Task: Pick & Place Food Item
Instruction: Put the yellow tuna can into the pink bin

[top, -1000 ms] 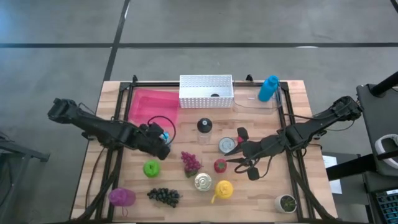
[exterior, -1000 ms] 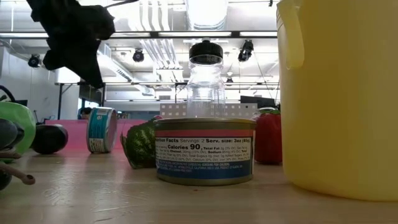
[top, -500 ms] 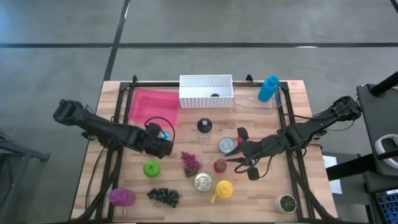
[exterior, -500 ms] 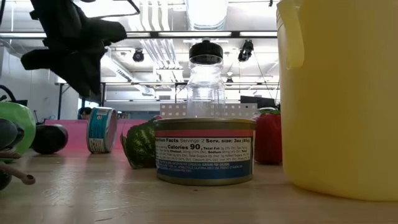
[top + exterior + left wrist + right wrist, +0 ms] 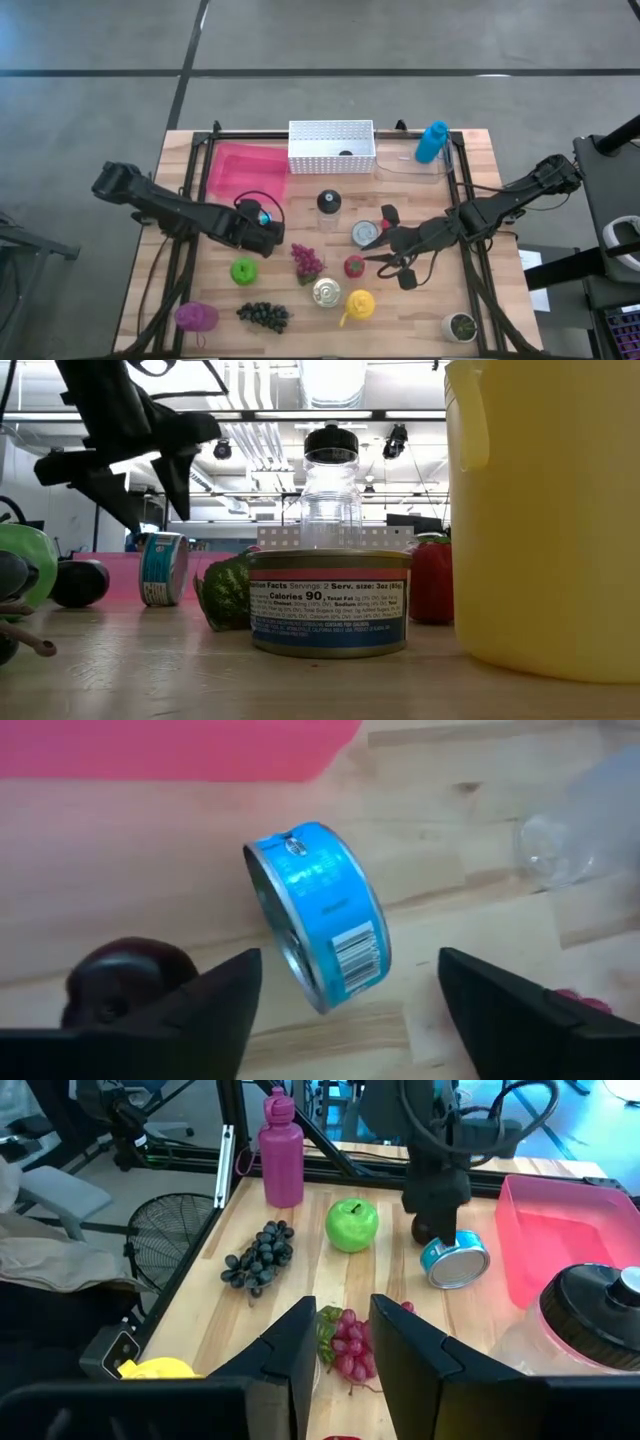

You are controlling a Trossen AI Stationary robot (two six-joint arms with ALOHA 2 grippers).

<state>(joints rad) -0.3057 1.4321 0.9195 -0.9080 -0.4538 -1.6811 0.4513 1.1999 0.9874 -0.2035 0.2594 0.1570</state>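
Two claws over the desk (image 5: 190,150), left claw (image 5: 345,1020) spread wide above a blue tin (image 5: 318,913) on edge, right claw (image 5: 342,1355) nearly closed, empty, near the grapes (image 5: 345,1342)

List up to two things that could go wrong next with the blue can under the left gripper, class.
1. The blue can stands on its edge, so it may roll when the open left gripper closes on it.
2. A dark round item sits close beside the can; a finger could knock it while descending.
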